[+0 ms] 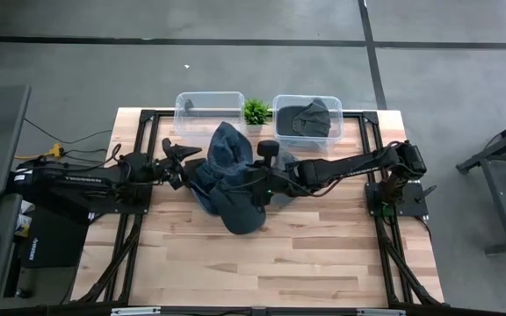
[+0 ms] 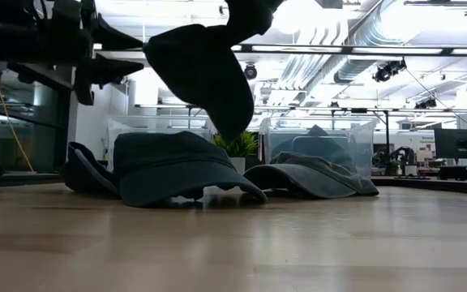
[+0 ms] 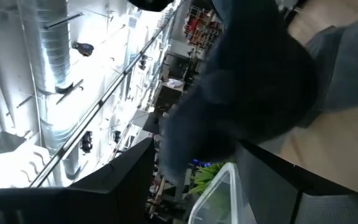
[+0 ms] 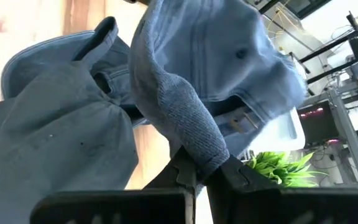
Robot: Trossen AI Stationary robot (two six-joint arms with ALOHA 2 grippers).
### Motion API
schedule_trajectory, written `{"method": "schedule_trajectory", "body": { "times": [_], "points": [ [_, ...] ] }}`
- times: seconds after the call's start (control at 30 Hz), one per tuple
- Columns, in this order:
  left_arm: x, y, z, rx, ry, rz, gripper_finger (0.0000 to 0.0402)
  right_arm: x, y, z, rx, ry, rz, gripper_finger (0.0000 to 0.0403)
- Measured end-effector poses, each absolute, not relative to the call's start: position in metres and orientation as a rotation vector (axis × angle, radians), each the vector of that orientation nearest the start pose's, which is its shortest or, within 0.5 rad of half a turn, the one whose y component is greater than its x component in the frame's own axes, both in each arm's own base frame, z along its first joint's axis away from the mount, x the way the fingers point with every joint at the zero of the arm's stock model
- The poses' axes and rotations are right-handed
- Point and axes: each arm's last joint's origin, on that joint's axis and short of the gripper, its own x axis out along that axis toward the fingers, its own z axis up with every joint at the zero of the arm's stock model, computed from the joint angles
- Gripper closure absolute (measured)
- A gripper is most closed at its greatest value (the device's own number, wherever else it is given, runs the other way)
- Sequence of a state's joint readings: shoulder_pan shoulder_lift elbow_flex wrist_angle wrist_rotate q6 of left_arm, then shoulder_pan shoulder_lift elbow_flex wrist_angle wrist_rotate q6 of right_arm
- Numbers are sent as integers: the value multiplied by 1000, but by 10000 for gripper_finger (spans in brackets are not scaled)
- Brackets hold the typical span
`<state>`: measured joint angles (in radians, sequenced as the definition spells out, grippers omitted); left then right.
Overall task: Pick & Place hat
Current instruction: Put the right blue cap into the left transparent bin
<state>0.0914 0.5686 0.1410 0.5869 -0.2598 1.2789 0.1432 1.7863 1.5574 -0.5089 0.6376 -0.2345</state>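
Starting at the left of the high view, the left gripper [image 1: 176, 151] waits high over the table's left half, its dark fingers spread wide and holding nothing, pointed toward the pile of caps. Beside it, the lifted blue-grey cap [image 1: 229, 147] hangs in the air above that pile; the low view shows it clear of the wood, dangling crown-down over the dark cap lying flat [image 2: 177, 166]. The right gripper [image 4: 199, 169] is pinched tight on a fold of the lifted cap's rim, and only a narrow edge of fabric sits between the fingers. Because the hold is so slim, I judge the carry should be slow and level, with no sharp swing, or the cloth may slip out. The cap should rise a little more before travelling, so its hanging strap does not drag the other caps [image 1: 240, 211] below. Behind the pile stand the left clear bin [image 1: 209, 109], a small green plant [image 1: 256, 111] and the right clear bin [image 1: 307, 117], which already holds a dark cap. The drop place is probably one of these bins. The route should pass beside the plant, and release should come only once the cap hangs inside a bin's walls. The wooden table [image 1: 323, 254] in front is bare.
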Motion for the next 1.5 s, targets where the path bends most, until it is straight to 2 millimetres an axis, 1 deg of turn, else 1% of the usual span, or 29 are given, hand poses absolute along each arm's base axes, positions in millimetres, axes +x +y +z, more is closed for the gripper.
{"method": "schedule_trajectory", "body": {
  "times": [0.13,0.27,0.4,0.63,0.73,0.83,0.97,1.17,1.33,1.5],
  "points": [
    [141,19,222,1278,84,359,181,393,39,302,-488,757,-392,395],
    [143,19,223,1324,167,288,181,392,39,301,-474,766,-402,395],
    [147,20,218,1355,226,244,181,392,39,301,-464,767,-405,395],
    [154,19,210,1379,249,171,181,392,39,300,-436,772,-388,395],
    [157,19,208,1388,256,162,181,392,40,299,-414,775,-376,395],
    [159,20,212,1407,223,198,181,391,39,298,-414,784,-375,395],
    [159,21,216,1431,237,252,181,389,39,297,-402,802,-380,395],
    [162,20,225,1441,260,176,181,389,37,296,-402,812,-380,395],
    [167,21,224,1472,301,135,181,389,37,296,-401,812,-381,395],
    [172,21,228,1483,309,126,181,390,35,296,-383,812,-360,395]
  ]
}}
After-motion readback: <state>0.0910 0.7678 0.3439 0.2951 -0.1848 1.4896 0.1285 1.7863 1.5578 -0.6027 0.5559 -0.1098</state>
